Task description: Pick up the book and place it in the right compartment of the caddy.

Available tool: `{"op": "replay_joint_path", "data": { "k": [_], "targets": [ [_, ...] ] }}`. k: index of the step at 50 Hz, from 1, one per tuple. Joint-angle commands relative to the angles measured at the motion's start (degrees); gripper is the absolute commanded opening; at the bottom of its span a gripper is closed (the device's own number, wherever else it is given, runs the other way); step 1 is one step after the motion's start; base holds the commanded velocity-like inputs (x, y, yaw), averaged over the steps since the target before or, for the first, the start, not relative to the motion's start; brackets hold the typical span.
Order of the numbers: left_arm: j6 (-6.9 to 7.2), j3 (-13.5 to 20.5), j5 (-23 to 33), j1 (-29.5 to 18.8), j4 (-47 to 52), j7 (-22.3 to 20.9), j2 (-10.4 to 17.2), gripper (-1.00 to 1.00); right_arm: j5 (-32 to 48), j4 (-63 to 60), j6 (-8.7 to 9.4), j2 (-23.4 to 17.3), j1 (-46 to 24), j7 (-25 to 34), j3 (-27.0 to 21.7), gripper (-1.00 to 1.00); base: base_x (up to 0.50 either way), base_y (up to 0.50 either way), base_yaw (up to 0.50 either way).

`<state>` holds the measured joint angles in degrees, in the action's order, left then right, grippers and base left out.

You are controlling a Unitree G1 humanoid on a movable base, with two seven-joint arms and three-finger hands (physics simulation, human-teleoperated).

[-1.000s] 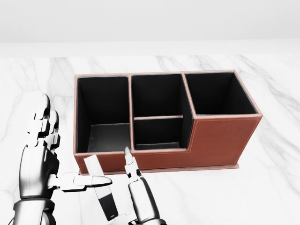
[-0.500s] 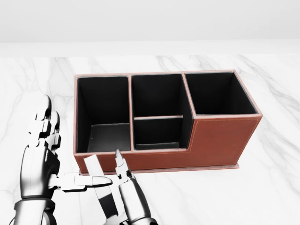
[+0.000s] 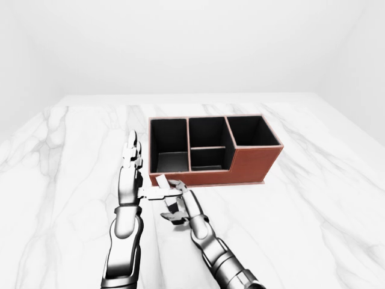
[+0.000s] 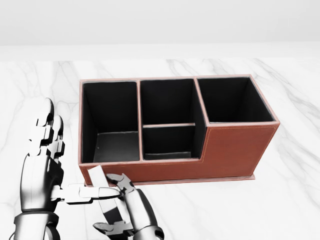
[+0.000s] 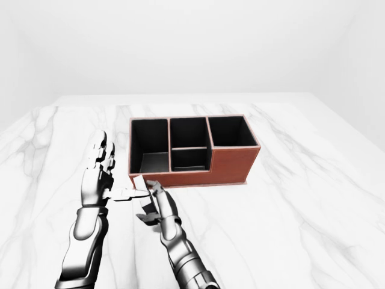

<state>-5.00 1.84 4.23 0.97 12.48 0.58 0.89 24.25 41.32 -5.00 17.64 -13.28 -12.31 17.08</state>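
Note:
The book (image 4: 113, 214), thin with a dark cover and a white edge, stands upright on the marble table (image 4: 285, 205) just below the caddy's lower left corner in the head view. My right hand (image 4: 112, 205) comes up from the bottom edge with its fingers curled over the book and the thumb against its lower left side. My left hand (image 4: 65, 162) stands open to the left, fingers upright, its thumb (image 4: 95, 193) stretched rightward across the book. The brown leather caddy (image 4: 235, 145) has black compartments. Its right compartment (image 4: 232, 100) holds nothing.
The caddy's left compartment (image 4: 110, 125) and its two middle compartments (image 4: 167, 120) are also open-topped and hold nothing. The table's far edge (image 3: 192, 95) meets a plain white wall. Bare marble lies right of the caddy (image 3: 325, 180).
My right hand's fingers, straight and pointing at the caddy before, have curled down over the book. The left hand, book and caddy have stayed put.

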Motion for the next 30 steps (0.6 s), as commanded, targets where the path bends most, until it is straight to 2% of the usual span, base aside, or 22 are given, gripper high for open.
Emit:
{"op": "replay_joint_path", "data": {
  "k": [1,10,20,25,30],
  "targets": [
    [0.00,0.0,-0.2,0.2,0.4,-0.3,0.0,1.00,-1.1,2.7,0.00,0.3,-1.2,1.5,-1.4,-1.00,0.00,0.00,0.00],
    [0.00,0.0,-0.1,0.4,0.9,-0.4,0.0,1.00,-2.1,2.6,0.00,-0.3,-0.5,1.1,-2.3,-1.00,0.00,0.00,0.00],
    [0.00,0.1,-0.1,0.4,0.9,-0.3,0.0,1.00,-7.5,-7.3,0.00,-1.9,2.0,2.3,-2.2,-1.00,0.00,0.00,0.00],
    [0.00,0.1,-0.2,0.4,0.5,-0.4,0.0,1.00,-11.6,-18.9,0.00,-3.0,3.7,3.5,-1.8,-1.00,0.00,0.00,0.00],
    [0.00,0.2,-0.3,0.3,0.1,-0.4,0.1,1.00,-13.0,-25.1,0.00,-4.0,4.4,3.4,-0.7,-1.00,0.00,0.00,0.00]
  ]
}}
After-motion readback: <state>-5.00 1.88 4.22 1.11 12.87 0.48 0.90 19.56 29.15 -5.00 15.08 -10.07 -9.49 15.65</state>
